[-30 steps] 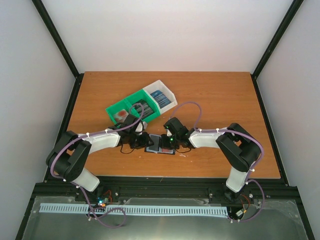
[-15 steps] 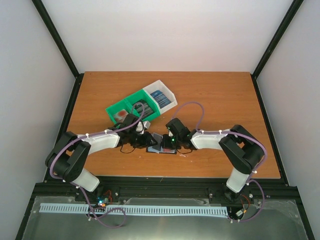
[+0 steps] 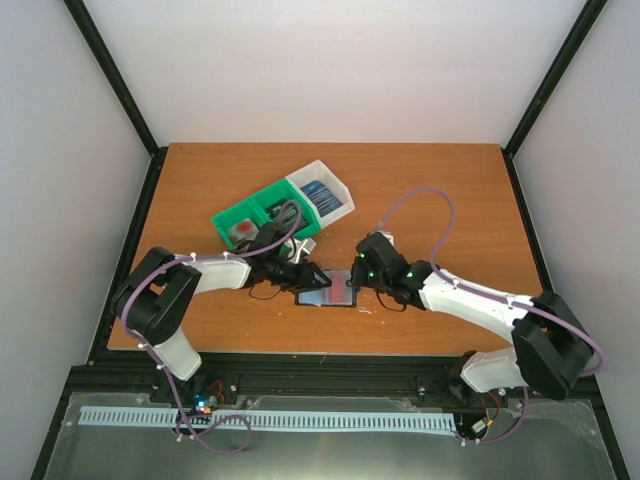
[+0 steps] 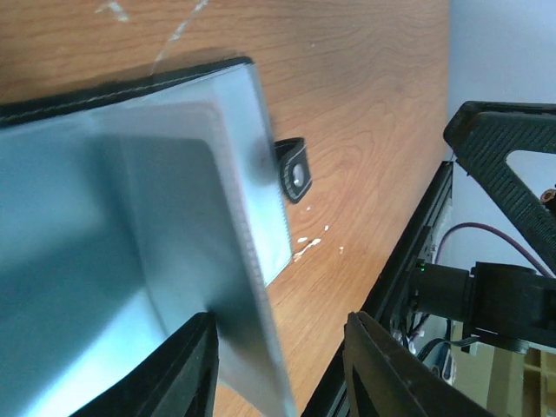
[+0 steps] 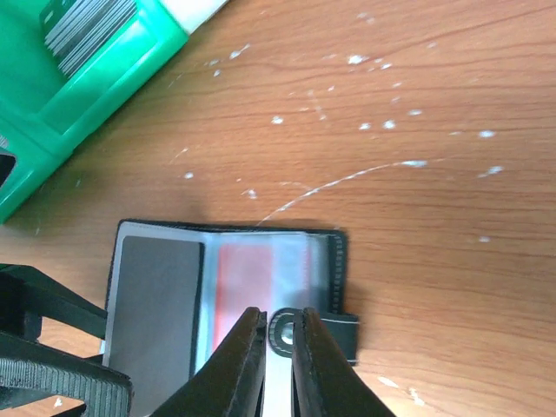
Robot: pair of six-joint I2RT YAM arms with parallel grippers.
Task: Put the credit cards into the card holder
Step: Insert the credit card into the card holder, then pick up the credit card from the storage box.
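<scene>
By the card holder (image 3: 327, 290), right arm (image 3: 470, 305) apparently raised.

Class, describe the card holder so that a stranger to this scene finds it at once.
On the wooden table, look just nearer than the green and white bin. The card holder lies open there: a flat black wallet with clear sleeves and a snap tab, one sleeve showing red, unlike the walled bin.

Wooden table (image 3: 450, 190); card holder (image 3: 328, 290), bin (image 3: 248, 200)

Top overhead; wrist cams close, share card holder (image 5: 230, 278).
</scene>
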